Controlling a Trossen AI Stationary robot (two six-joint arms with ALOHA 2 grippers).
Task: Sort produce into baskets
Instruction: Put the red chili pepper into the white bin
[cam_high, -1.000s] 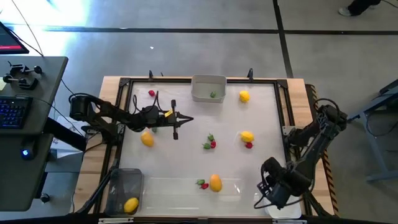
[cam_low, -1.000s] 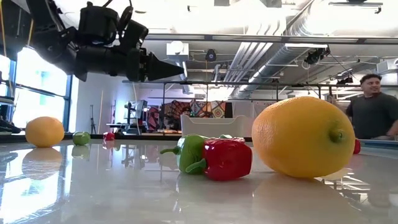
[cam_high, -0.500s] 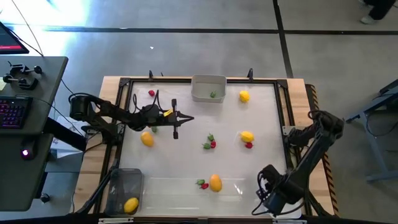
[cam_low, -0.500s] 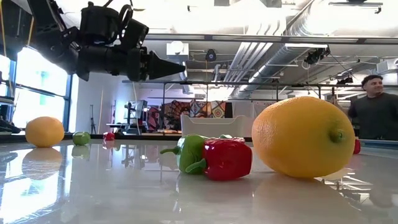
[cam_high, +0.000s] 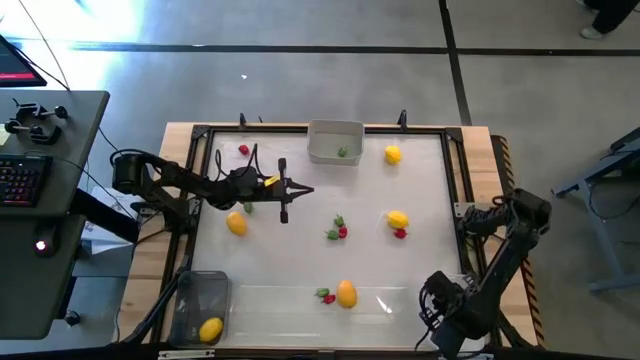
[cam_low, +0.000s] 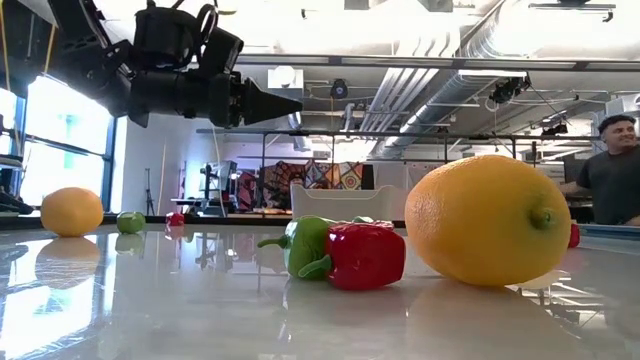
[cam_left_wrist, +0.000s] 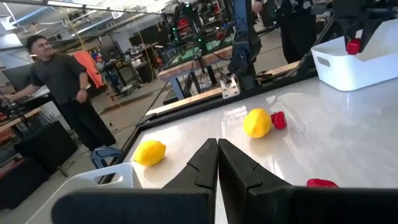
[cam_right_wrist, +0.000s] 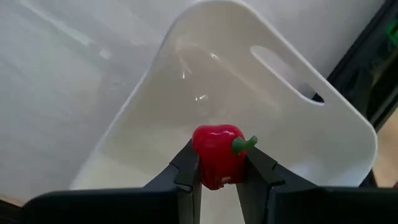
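While the right arm sits folded down at the lower right of the high view, its fingers (cam_right_wrist: 219, 174) are clamped on a little red pepper (cam_right_wrist: 217, 154), one finger on each side of it, green stem poking out sideways. That pepper hangs right over the inside of the white basket (cam_right_wrist: 323, 118), not touching the floor of it as far as I can see. From above you only get a sliver of that basket under the right gripper (cam_high: 452, 325) at the bottom right corner of the worktop (cam_high: 300, 270).

Left gripper (cam_high: 300, 190) is hovering over the upper-left part of the worktop, fingers (cam_left_wrist: 214, 165) pressed together with nothing between them.

Rest of the produce is scattered around:
- orange-coloured fruit just below the left arm, with a small green piece (cam_high: 247, 207) beside it
- red piece (cam_high: 244, 150) in the upper left
- lemon (cam_high: 393, 154) in the upper right, next to the grey basket (cam_high: 335, 128), which has a green piece (cam_high: 343, 152) in it
- lemon (cam_high: 398, 220) right of centre, red piece (cam_high: 400, 233) touching or nearly touching it
- two green pieces and a red one (cam_high: 337, 229) mid-worktop
- orange-coloured fruit at bottom centre with a red/green bit (cam_high: 325, 295) just beside it
- dark clear basket (cam_high: 200, 295) at bottom left, holding a lemon (cam_high: 210, 329)

A person (cam_low: 612, 175) stands in the room at the right edge of the low view.
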